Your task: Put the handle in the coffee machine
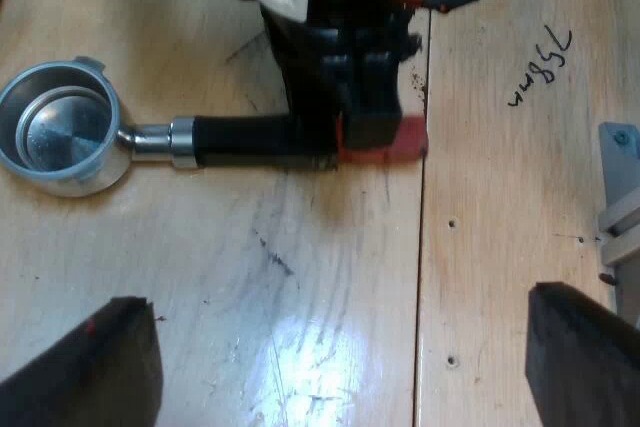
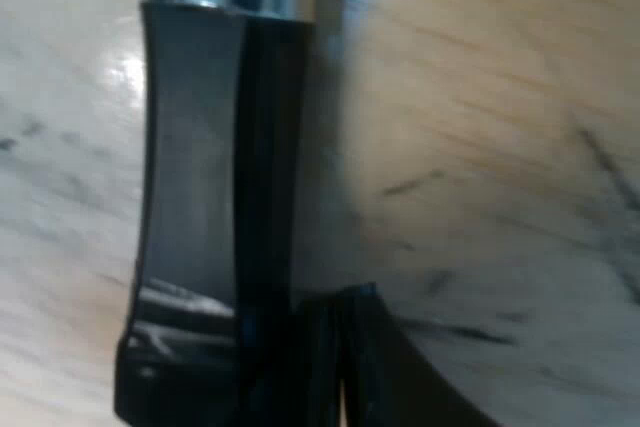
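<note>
Holder lies on the worktop, its handle near the red end beside the closed right jaws. It sits beyond the wide-open, empty left jaws.

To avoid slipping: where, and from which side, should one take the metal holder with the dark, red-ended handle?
Likely by the dark handle near its red end, from above: the metal holder lies flat on the wooden table, handle sides free, and the round basket is wider. The right gripper is there.
</note>
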